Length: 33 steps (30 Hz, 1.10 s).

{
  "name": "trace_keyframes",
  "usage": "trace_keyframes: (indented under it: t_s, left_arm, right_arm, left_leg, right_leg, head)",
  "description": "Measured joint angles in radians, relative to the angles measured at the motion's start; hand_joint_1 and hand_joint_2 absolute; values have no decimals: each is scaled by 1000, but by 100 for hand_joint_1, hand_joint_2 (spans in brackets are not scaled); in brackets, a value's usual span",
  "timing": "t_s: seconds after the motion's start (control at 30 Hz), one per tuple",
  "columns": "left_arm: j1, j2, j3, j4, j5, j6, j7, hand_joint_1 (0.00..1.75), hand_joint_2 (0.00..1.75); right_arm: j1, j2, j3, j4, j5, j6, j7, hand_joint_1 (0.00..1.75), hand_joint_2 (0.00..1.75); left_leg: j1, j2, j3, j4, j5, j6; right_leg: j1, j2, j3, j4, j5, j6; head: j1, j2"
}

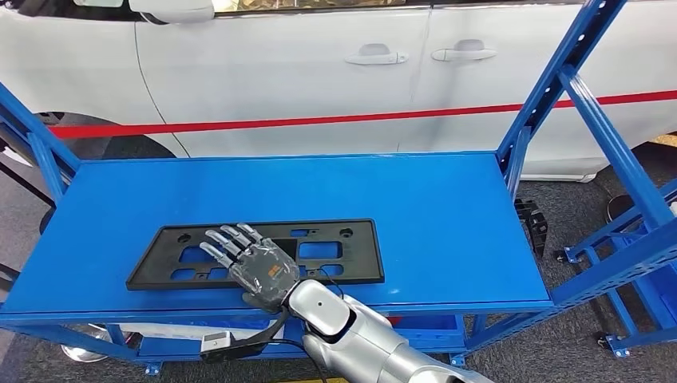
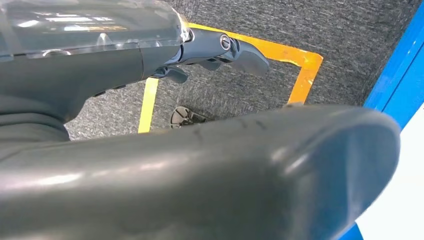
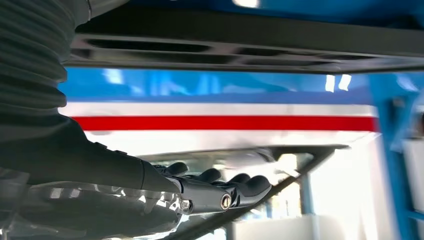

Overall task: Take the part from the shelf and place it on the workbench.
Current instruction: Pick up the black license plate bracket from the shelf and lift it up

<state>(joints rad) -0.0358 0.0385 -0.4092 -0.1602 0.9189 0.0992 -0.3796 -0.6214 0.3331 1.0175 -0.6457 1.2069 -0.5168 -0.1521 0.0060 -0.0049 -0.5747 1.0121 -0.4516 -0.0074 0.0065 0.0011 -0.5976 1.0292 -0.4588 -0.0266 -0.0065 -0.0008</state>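
Note:
The part is a flat black plate frame point(image 1: 339, 251) with cut-outs, lying on the blue shelf top point(image 1: 319, 187) near its front edge. My right hand point(image 1: 251, 262) reaches in from below and is spread flat over the frame's left half, fingers straight and apart. In the right wrist view the fingers point(image 3: 235, 189) are stretched out with a gap between them and the black frame point(image 3: 250, 45), and nothing is held. My left hand point(image 2: 100, 65) hangs over the floor, its thumb point(image 2: 225, 165) and fingers point(image 2: 235, 50) apart and holding nothing.
A white car point(image 1: 303, 72) stands close behind the shelf, with a red band point(image 1: 239, 124) across it. Slanted blue uprights rise at the shelf's right end point(image 1: 559, 88) and left end point(image 1: 44, 155). More blue framing point(image 1: 631, 263) stands at the right. Orange tape point(image 2: 300, 62) marks the grey floor.

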Motion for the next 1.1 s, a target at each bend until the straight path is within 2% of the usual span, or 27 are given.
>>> trace_keyframes:
  t_s: [0.07, 0.1, 0.13, 0.2, 0.23, 0.27, 0.3, 0.37, 0.4, 0.43, 0.5, 0.57, 0.6, 0.63, 0.7, 0.73, 0.77, 0.8, 0.83, 0.87, 0.93, 1.0, 1.07, 1.1]
  left_arm:
    - [0, 2, -1, 0, -1, 0, 0, 0, 0]
    - [0, 4, -1, 0, -2, 0, 0, 0, 0]
    - [0, 5, -2, 0, -4, -1, 0, 0, 0]
    - [-1, 6, -3, 0, -7, -2, 0, 0, 0]
    - [-1, 6, -3, 0, -8, -3, 0, 0, 0]
    - [-1, 7, -4, 0, -8, -3, 0, 0, 0]
    - [-1, 8, -6, 0, -9, -3, 0, 0, 0]
    - [-2, 11, -9, 0, -11, -3, 0, 0, 0]
    - [-3, 12, -10, 0, -11, -4, 0, 0, 0]
    - [-5, 13, -12, 0, -12, -4, 0, 0, 0]
    - [-7, 15, -15, 0, -14, -7, 0, 0, 0]
    - [-9, 16, -18, 0, -16, -10, 0, 0, 0]
    - [-9, 16, -19, 0, -17, -11, 0, 0, 0]
    - [-10, 16, -19, 0, -17, -12, 1, 0, 0]
    - [-13, 17, -20, 0, -18, -14, 2, 0, 0]
    - [-13, 18, -20, 0, -18, -14, 3, 0, 0]
    - [-13, 18, -21, 0, -18, -15, 3, 0, 0]
    - [-13, 19, -22, 0, -18, -16, 4, 0, 0]
    - [-13, 19, -23, 0, -19, -18, 4, 0, 0]
    - [-13, 19, -25, 0, -19, -21, 2, 0, 0]
    - [-14, 18, -27, 0, -21, -31, -7, 0, 0]
    - [-14, 18, -28, 0, -24, -43, -24, 0, 0]
    - [-14, 18, -29, 0, -27, -53, -44, 0, 0]
    - [-14, 19, -30, 0, -29, -56, -52, 0, 0]
  right_arm:
    - [-11, 5, 7, 22, 8, 2, 32, 0, 175]
    - [-17, 8, 11, 32, 13, 4, 49, 0, 175]
    - [-23, 12, 18, 43, 20, 5, 67, 0, 175]
    - [-31, 15, 31, 66, 33, 10, 99, 0, 175]
    - [-32, 16, 38, 78, 41, 12, 115, 0, 175]
    - [-33, 16, 45, 90, 50, 14, 130, 0, 175]
    - [-35, 16, 52, 101, 60, 17, 145, 0, 175]
    - [-43, 16, 69, 120, 83, 31, 177, 4, 175]
    - [-50, 16, 78, 129, 95, 41, 191, 45, 175]
    - [-57, 17, 88, 137, 107, 54, 204, 85, 175]
    - [-70, 18, 105, 152, 125, 83, 221, 164, 175]
    - [-78, 19, 118, 166, 134, 110, 232, 168, 175]
    - [-83, 19, 123, 172, 137, 119, 236, 169, 175]
    - [-87, 19, 127, 179, 139, 124, 240, 169, 175]
    - [-90, 19, 131, 196, 142, 126, 245, 170, 175]
    - [-91, 19, 132, 205, 143, 125, 248, 171, 175]
    - [-90, 19, 133, 213, 143, 124, 250, 172, 175]
    - [-91, 19, 134, 220, 143, 123, 252, 171, 175]
    - [-92, 19, 135, 226, 143, 121, 252, 171, 175]
    - [-94, 19, 135, 231, 143, 120, 253, 171, 175]
    - [-101, 19, 135, 238, 144, 116, 253, 171, 175]
    - [-105, 20, 135, 244, 146, 110, 252, 171, 175]
    - [-107, 21, 135, 250, 148, 105, 251, 171, 175]
    - [-108, 22, 135, 252, 150, 105, 250, 171, 175]
  left_leg:
    - [3, 1, -2, 8, -10, -11]
    - [4, 1, -13, 34, -27, -16]
    - [6, 1, -33, 80, -54, -20]
    - [8, 1, -94, 209, -114, -28]
    - [9, 1, -118, 258, -127, -32]
    - [11, 1, -128, 274, -122, -34]
    - [12, 2, -118, 249, -97, -36]
    - [16, 2, -59, 120, -28, -36]
    - [15, 2, -31, 60, -6, -33]
    - [13, 1, -14, 22, 3, -28]
    - [7, -1, -7, 5, 2, -15]
    - [10, 0, -4, 0, 6, -2]
    - [12, 2, -2, -3, 8, 5]
    - [14, 3, 0, -6, 10, 11]
    - [12, 4, -2, -7, 11, 19]
    - [12, 4, -2, -7, 11, 20]
    - [12, 4, -3, -6, 11, 20]
    - [11, 3, -2, -6, 11, 20]
    - [11, 2, -2, -5, 11, 19]
    - [11, 1, -1, -4, 10, 18]
    - [7, -1, -2, 0, 9, 12]
    - [5, -1, -3, 0, 9, 0]
    - [7, -1, -1, 0, 6, -12]
    - [7, -1, -8, 15, -6, -16]
  right_leg:
    - [-4, 0, 5, -10, 5, -9]
    - [-7, -1, 7, -15, 8, -14]
    - [-10, -1, 9, -19, 10, -17]
    - [-9, -2, 9, -19, 9, -20]
    - [-9, -2, 9, -18, 9, -20]
    - [-9, -1, 9, -17, 8, -20]
    - [-10, 0, 10, -15, 6, -19]
    - [-10, 3, 12, -10, 0, -13]
    - [-9, 4, 12, -6, -2, -9]
    - [-8, 5, 11, -3, -4, -5]
    - [-6, 5, 10, -3, -3, 3]
    - [-7, 4, 10, 2, -10, 14]
    - [-7, 4, 2, 22, -25, 18]
    - [-8, 4, -16, 62, -50, 22]
    - [-10, 4, -78, 192, -112, 26]
    - [-11, 4, -106, 248, -131, 27]
    - [-11, 4, -120, 275, -131, 27]
    - [-11, 4, -114, 262, -112, 25]
    - [-11, 4, -89, 211, -80, 22]
    - [-10, 4, -52, 139, -46, 16]
    - [-5, 3, 5, 25, -10, 8]
    - [-1, 3, 16, -4, -7, 4]
    - [-4, 3, 20, -14, 0, -4]
    - [-7, 2, 22, -19, 3, -9]
  head:
    - [0, 0]
    - [-2, 0]
    - [-2, 0]
    - [-4, 0]
    - [-3, 0]
    - [-3, 0]
    - [-3, 0]
    - [-3, 0]
    - [-3, 0]
    - [-3, 0]
    - [-2, 0]
    - [-2, 0]
    - [-2, 0]
    - [-2, 0]
    - [-1, 0]
    - [-1, 0]
    - [-1, 0]
    - [-1, 0]
    - [-1, 0]
    - [-1, 0]
    - [-2, 0]
    - [-2, 0]
    - [-2, 0]
    - [-3, 0]
